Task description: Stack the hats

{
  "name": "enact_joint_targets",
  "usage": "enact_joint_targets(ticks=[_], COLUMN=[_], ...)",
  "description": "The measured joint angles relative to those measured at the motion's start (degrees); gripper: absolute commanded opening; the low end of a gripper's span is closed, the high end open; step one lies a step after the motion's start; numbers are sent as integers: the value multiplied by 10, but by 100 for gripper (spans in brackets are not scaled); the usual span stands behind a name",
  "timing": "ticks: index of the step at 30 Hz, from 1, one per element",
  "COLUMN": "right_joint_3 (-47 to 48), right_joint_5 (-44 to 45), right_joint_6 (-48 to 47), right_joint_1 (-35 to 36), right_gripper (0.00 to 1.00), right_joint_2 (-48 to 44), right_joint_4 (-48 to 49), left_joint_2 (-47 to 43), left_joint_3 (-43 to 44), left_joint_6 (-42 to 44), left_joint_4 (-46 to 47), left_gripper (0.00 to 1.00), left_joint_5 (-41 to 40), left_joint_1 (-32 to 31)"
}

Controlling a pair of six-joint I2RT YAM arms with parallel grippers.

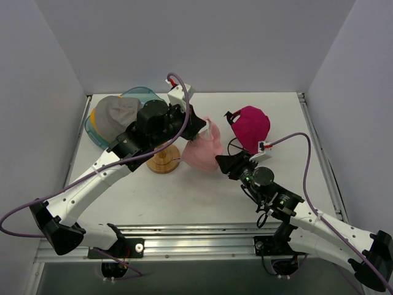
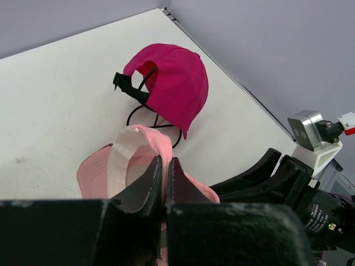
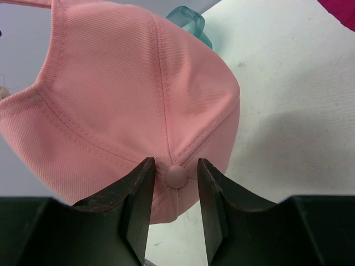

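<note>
Light pink cap (image 1: 202, 152): soft, light, floppy fabric; left gripper (image 2: 166, 163) is pinching its rim, right gripper (image 3: 175, 166) is straddling its crown, jaws parted.

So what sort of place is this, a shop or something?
Likely a robotics test booth: left arm and right arm bolted to a white table, plain grey walls boxing it in, a pink cap and magenta cap as props.
</note>
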Motion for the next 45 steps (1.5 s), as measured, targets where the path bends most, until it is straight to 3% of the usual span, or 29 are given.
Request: enact_joint_targets(ticks=[5, 11, 22, 23, 24, 25, 27, 30, 39, 45], right_joint_3=[0, -4, -10, -10, -10, -10, -10, -10, -9, -10], right_joint_5=[0, 0, 26, 31, 35, 37, 38, 35, 19, 14], right_joint_6=[1, 4, -3, -4, -5, -3, -4, 3, 22, 39], right_joint_1=[2, 2, 2, 2, 2, 2, 2, 2, 2, 2], right_gripper=[24, 0, 0, 3, 21, 27, 37, 44, 47, 42], right_joint_2=[0, 0, -36, -46, -55, -62, -69, -69, -6, -3], right_joint_4=[5, 10, -10, -15, -17, -18, -19, -16, -5, 19], left_joint_2=[-4, -11, -39, -42, -44, -46, -49, -48, -47, -47], left_joint_3=[-13, -21, -31, -34, -39, -44, -52, -57, -58, -77], left_joint_6=[0, 0, 4, 5, 5, 6, 8, 9, 9, 9], left_joint_4=[17, 21, 21, 22, 24, 25, 26, 30, 54, 89], left_gripper=[2, 2, 2, 2, 2, 2, 2, 2, 2, 2], left_joint_5=[-1, -6, -16, -16, -16, -16, -16, -9, 10, 10], left_joint_1=[-4, -4, -6, -6, -6, -6, -6, -6, -8, -11])
